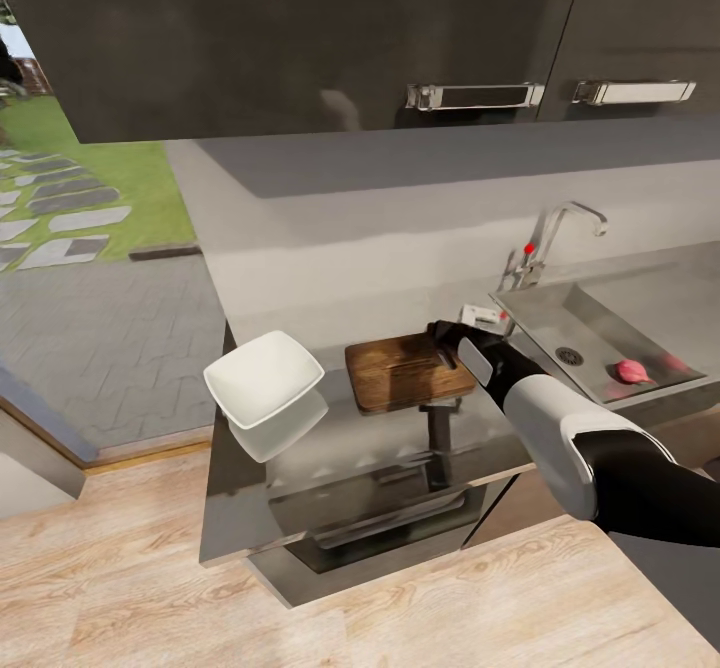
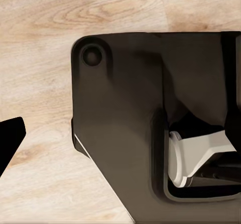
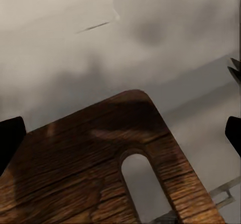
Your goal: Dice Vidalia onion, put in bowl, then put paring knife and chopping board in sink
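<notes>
we see no brand or label we can read; a small white and red thing [image 1: 482, 316] lies on the countertop [image 1: 400, 438] between the board [image 1: 408, 372] and the sink [image 1: 560, 320], its marks too blurred to make out.

our right arm reaches forward from the lower right of the head view, white forearm, black wrist, the right gripper [image 1: 441, 337] over the board's far right corner. in the right wrist view its two dark fingertips [image 3: 10, 141] stand wide apart at either edge with nothing between them — released, poised above the slot-handle end of the board [image 3: 95, 169], the grey countertop [image 3: 100, 48] beyond.

our left wrist view looks down on the robot's own dark base [image 2: 125, 118] and the wooden floor [image 2: 40, 73]; one dark fingertip [image 2: 10, 136] shows at the edge, and we cannot tell whether that gripper is apart or closed.

counted: one board, one white bowl [image 1: 264, 378] left of it on the countertop, one onion [image 1: 631, 371] — lying in the sink basin near the drain [image 1: 569, 355] — one tap [image 1: 548, 238] with a red knob, two cabinet handles [image 1: 475, 96] above.
</notes>
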Controlling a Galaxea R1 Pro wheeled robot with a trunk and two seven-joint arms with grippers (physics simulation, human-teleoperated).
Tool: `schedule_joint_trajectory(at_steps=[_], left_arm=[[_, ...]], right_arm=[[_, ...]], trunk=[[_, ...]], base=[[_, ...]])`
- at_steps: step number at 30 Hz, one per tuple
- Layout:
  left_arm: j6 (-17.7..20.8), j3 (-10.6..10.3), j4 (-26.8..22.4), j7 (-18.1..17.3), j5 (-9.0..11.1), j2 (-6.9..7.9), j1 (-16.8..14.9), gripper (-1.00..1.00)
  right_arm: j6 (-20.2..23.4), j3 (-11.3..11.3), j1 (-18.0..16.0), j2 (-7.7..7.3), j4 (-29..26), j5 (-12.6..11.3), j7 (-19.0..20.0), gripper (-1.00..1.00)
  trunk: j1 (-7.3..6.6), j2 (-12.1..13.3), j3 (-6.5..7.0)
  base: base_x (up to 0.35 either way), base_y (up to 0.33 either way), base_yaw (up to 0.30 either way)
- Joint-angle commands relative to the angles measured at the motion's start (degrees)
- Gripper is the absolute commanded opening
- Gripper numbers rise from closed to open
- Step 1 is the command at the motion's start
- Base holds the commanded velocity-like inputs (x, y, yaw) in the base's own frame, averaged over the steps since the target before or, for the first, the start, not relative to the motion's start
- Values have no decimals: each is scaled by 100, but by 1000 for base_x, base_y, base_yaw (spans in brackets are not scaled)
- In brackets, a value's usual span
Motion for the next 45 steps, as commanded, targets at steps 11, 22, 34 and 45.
schedule_joint_trajectory(at_steps=[11,22,34,45], left_arm=[[-11,34,14,-22,-57,-8,2,100],[-11,34,20,-22,-57,-8,2,100],[-11,34,80,-22,-57,-8,2,100],[-11,34,169,-22,-57,-8,1,100]], right_arm=[[-321,36,24,-17,-11,-39,521,100],[-333,36,33,-21,-2,-28,621,100],[-343,36,34,-21,-2,-28,625,100],[-354,42,34,-21,-2,-28,626,100]], trunk=[[4,-11,-10],[4,-11,-10],[4,-11,-10],[4,-11,-10]], base=[[0,0,0],[-221,-92,0],[-311,-119,0],[-312,-120,0]])
